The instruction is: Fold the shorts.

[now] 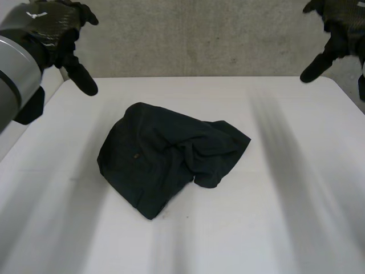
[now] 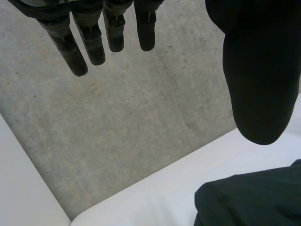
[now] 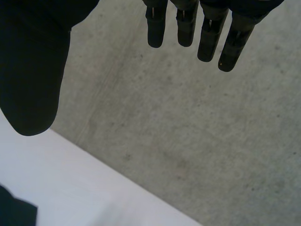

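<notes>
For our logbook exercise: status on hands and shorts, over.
Left hand open, touching nothing. Right hand open, likewise. Black crumpled fabric shorts heaped on white table. Nothing in the way.

Shorts (image 1: 171,157) lying on the table (image 1: 285,228) near its middle, with the left hand (image 1: 52,29) above the far left corner and the right hand (image 1: 339,25) above the far right corner, both well apart from the shorts.

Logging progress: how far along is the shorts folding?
No neat fold looks done: the shorts lie bunched on the table. Nothing is in hand: the left hand and right hand hover open, clear of the cloth. Flattening and folding are left.
</notes>
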Controlling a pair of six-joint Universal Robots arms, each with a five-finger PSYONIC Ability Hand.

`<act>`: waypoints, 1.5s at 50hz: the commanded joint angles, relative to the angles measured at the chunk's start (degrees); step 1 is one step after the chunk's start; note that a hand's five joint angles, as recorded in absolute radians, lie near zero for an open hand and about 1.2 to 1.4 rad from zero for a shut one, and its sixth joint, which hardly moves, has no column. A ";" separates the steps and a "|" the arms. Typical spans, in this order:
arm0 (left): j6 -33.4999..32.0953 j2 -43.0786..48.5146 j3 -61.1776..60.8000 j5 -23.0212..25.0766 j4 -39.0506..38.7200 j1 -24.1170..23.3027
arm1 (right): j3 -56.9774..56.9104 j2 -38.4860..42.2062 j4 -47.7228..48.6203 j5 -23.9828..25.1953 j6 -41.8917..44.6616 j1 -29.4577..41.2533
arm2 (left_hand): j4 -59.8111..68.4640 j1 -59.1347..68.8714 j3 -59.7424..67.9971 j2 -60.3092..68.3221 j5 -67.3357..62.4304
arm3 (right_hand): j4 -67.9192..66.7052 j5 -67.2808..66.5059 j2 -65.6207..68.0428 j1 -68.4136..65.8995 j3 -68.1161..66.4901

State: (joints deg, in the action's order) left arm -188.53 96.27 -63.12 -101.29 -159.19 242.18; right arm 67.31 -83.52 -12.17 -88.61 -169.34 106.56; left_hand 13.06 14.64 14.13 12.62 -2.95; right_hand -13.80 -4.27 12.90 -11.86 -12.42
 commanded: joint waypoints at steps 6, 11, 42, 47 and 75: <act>3.87 -0.90 -0.16 -0.13 0.02 1.63 | -1.65 2.13 -1.10 0.28 0.15 1.01 | -2.84 -4.42 -3.91 -2.40 2.73 | 3.80 4.27 -2.90 1.86 2.42; 3.95 -0.64 -1.04 -0.22 -0.07 1.89 | -1.04 2.39 -0.66 1.51 0.24 1.28 | -3.01 -4.59 -4.08 -2.57 2.90 | 3.80 4.27 -2.90 1.86 2.42; -2.56 36.87 10.82 6.08 5.27 11.73 | 1.25 3.80 0.40 1.69 3.49 1.37 | 6.40 4.82 5.33 6.84 -6.51 | 3.80 4.27 -2.90 1.86 2.42; 2.45 39.43 13.72 15.06 11.87 13.14 | 1.42 4.50 0.48 1.60 4.54 1.37 | 8.42 6.84 7.35 8.86 -8.53 | 3.80 4.27 -2.90 1.86 2.42; 7.03 13.87 15.40 -1.28 -12.01 16.84 | 1.86 4.68 0.66 1.60 5.07 1.98 | 66.94 65.36 65.87 67.38 -67.05 | 3.80 4.27 -2.90 1.86 2.42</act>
State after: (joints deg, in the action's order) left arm -181.22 119.99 -47.23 -100.32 -160.74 259.93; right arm 69.30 -78.72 -11.53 -87.00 -164.28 108.31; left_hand 68.24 65.76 67.93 68.20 -54.23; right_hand -13.80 -4.27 12.90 -11.86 -12.42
